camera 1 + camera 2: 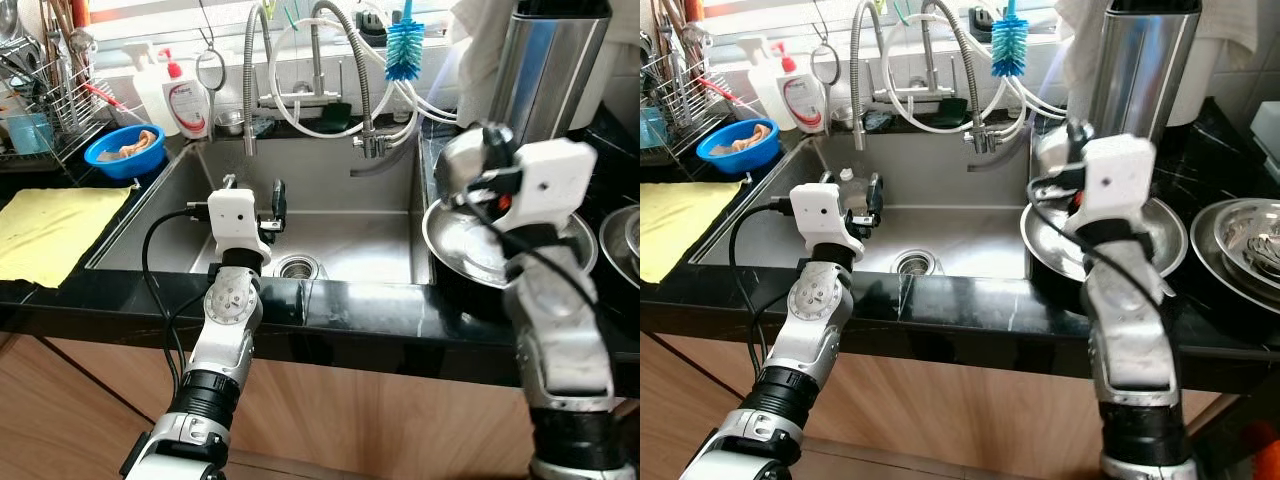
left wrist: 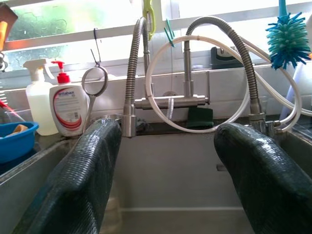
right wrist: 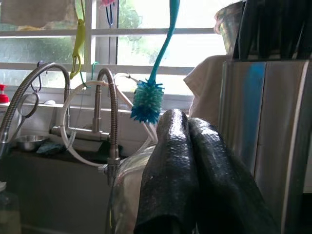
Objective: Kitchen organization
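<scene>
- A black stone counter (image 1: 330, 310) runs along the front, with brown wooden cabinet fronts (image 1: 380, 420) below it.
- A steel sink (image 1: 330, 200) is set into the counter.
- Behind the sink is a pale tiled wall (image 2: 229, 92).
- Above it a window (image 2: 58, 24) lets in bright daylight, with green leaves blurred outside.
- A yellow cloth (image 1: 50, 230) lies on the counter to the left.

Sink (image 1: 380, 215) was brushed steel, pretty matt, and the counter (image 1: 400, 315) was glossy black stone. Steel bowl (image 1: 1165, 245) on the right looked shiny. Yellow cloth (image 1: 50, 230) on the left was soft and matt, blue bowl (image 1: 125, 152) smooth plastic. Gripper fingers (image 2: 83, 180) had a rough woven black texture.
</scene>
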Controlling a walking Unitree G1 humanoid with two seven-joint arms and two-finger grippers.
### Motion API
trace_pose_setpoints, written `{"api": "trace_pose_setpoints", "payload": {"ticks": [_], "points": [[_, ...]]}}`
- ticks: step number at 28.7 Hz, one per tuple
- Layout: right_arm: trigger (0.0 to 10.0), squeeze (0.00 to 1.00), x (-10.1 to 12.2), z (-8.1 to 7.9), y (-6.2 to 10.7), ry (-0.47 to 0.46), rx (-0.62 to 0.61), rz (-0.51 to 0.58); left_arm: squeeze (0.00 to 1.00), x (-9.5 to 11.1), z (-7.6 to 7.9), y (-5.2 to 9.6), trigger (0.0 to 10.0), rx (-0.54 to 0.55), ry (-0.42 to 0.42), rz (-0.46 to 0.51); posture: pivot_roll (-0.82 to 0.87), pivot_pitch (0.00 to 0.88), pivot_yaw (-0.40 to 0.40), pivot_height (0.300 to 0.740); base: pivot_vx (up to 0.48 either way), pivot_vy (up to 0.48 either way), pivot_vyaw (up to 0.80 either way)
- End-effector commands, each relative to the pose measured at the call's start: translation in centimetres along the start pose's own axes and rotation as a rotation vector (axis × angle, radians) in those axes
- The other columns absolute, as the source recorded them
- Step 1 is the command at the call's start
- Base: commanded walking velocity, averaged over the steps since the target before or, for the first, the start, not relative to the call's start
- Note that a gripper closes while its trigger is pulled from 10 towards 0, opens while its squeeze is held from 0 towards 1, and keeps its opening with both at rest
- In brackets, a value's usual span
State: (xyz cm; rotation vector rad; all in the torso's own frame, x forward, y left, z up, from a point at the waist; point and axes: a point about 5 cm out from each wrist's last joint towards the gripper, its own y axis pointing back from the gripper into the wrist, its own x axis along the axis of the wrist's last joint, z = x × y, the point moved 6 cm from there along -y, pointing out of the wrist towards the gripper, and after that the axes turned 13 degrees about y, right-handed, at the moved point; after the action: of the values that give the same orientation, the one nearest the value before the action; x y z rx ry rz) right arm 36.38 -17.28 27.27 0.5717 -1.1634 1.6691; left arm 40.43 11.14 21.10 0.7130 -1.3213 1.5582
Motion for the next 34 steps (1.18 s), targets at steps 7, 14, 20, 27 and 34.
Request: {"api": "trace_pose_setpoints", "payload": {"ticks": [7, 14, 20, 27, 34], "points": [[10.0, 0.0, 2.6, 0.5, -0.5, 0.065, -0.013, 0.135, 0.0, 1.6, -0.3, -0.4, 10.0, 0.021, -0.009, 0.062, -0.28, 0.0, 0.133, 0.74, 0.0, 0.0, 0.0], [10.0, 0.0, 0.8, -0.7, -0.7, 0.018, 0.027, 0.058, 0.0, 1.1, -0.3, -0.4, 10.0, 0.022, -0.012, 0.036, -0.27, 0.0, 0.133, 0.74, 0.0, 0.336, 0.0], [10.0, 0.0, 0.8, -0.7, -0.9, 0.045, 0.026, 0.061, 0.0, 1.0, -0.9, -0.2, 10.0, 0.041, -0.004, 0.026, -0.26, 0.0, 0.13, 0.74, 0.0, 0.48, 0.0], [10.0, 0.0, 1.2, 0.0, -1.5, 0.046, 0.014, 0.071, 0.0, 1.2, -1.1, -0.5, 10.0, 0.053, 0.007, 0.029, -0.26, 0.0, 0.128, 0.74, 0.0, 0.48, 0.0], [10.0, 0.0, 0.8, 0.2, -1.4, 0.022, 0.005, 0.055, 0.0, 0.6, -0.7, -0.2, 10.0, 0.028, -0.011, 0.007, -0.26, 0.0, 0.13, 0.74, 0.0, 0.12, 0.0]]}}
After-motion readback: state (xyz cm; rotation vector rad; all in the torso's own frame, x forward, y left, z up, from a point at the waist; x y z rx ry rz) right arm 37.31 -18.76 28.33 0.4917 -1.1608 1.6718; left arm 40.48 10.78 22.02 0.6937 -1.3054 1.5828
